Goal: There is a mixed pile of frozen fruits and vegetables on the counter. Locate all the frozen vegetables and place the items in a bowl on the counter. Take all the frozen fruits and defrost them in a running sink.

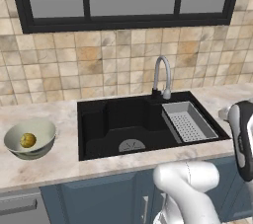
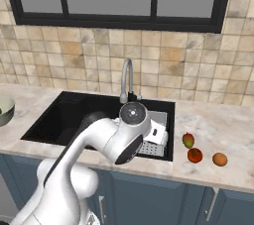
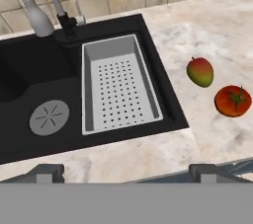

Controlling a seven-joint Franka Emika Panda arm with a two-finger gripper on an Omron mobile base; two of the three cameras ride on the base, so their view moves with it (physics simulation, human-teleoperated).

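The gripper [image 3: 126,171] is held wide apart, empty. The tomato [image 3: 232,101] – likely hard, round, slippery – is best pinched across its middle.

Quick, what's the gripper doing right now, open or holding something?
Gripper: open, holding nothing, above the counter's front edge by the sink.
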